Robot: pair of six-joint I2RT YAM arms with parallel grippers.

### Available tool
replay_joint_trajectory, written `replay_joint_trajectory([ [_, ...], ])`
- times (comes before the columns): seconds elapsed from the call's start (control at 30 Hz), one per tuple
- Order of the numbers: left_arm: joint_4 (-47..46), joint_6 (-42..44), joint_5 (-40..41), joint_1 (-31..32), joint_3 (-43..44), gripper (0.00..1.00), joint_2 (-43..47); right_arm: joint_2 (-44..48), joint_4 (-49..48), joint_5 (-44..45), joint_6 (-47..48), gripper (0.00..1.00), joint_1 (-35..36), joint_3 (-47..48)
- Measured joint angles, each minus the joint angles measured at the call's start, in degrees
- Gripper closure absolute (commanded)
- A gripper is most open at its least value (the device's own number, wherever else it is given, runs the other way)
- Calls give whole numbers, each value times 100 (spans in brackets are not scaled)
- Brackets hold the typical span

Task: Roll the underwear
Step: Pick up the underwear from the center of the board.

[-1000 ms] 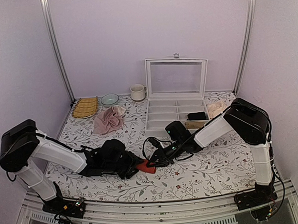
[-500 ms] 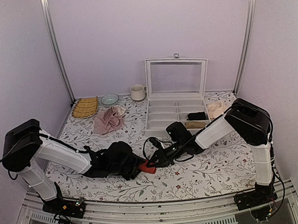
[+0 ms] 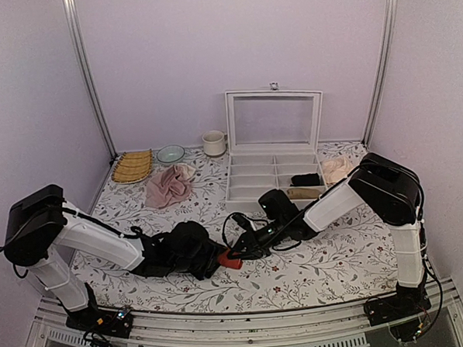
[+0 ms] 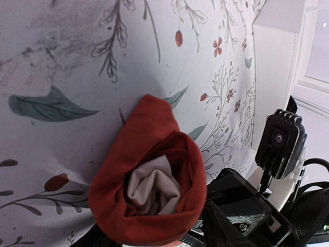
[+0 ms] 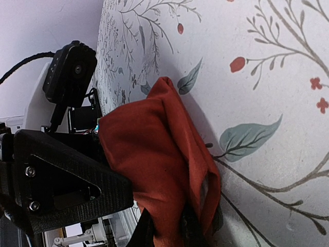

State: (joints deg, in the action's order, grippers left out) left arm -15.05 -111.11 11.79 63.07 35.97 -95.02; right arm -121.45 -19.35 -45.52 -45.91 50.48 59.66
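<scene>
The underwear (image 3: 230, 260) lies mid-tabletop (image 3: 322, 270) toward the near edge. Behind it sits the box (image 3: 252, 189), with a cloth (image 3: 167, 187) to the box's left. A mat (image 3: 132, 166), bowl (image 3: 170, 149) and cup (image 3: 213, 143) line the far edge.

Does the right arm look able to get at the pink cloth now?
Probably not: its pincer is shut on the underwear, and the pink cloth lies far off, back left.

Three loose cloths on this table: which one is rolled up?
The red-orange underwear, a tight roll with cream fabric at its core, near the table's front. The dusty-pink cloth and the pale beige cloth lie crumpled farther back.
</scene>
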Motion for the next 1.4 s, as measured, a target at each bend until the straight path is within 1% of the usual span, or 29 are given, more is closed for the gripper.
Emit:
replay_joint_trajectory([
  [0.1,-2,-22,39,4,4,48,-11,0,-11,2,-42,100,4,-2],
  [0.23,-13,-37,55,9,33,51,-50,0,-57,4,-94,100,9,-20],
  [0.3,-17,-37,52,9,50,54,-74,0,-105,7,-114,100,9,-44],
  [0.4,7,-28,46,9,74,69,-116,0,-146,7,-129,100,11,-61],
  [0.43,24,-35,44,9,79,70,-136,0,-164,9,-131,100,11,-70],
  [0.47,35,-48,50,11,83,70,-151,0,-181,9,-131,100,13,-76],
  [0.5,46,-31,48,11,90,68,-168,0,-188,9,-131,100,15,-79],
  [0.53,50,-26,46,9,94,61,-173,0,-195,9,-131,100,15,-81],
  [0.57,52,-22,46,9,96,56,-175,0,-197,9,-131,100,17,-81],
  [0.67,44,-26,70,9,144,53,-175,0,-210,15,-131,100,17,-87],
  [0.77,55,-13,90,9,157,40,-170,2,-243,20,-129,100,20,-105],
  [0.8,42,-24,109,9,166,39,-155,2,-264,22,-129,100,22,-114],
  [0.9,63,-39,142,9,197,41,-140,2,-295,31,-129,100,26,-129],
  [1.23,68,-107,155,9,192,42,-144,57,-455,125,-142,100,61,-247],
  [1.27,68,-111,153,9,192,43,-144,61,-485,107,-146,100,63,-264],
  [1.33,72,-129,138,9,192,49,-151,63,-575,70,-162,100,72,-308],
  [1.4,57,-140,109,9,177,52,-175,66,-678,35,-190,100,72,-365],
])
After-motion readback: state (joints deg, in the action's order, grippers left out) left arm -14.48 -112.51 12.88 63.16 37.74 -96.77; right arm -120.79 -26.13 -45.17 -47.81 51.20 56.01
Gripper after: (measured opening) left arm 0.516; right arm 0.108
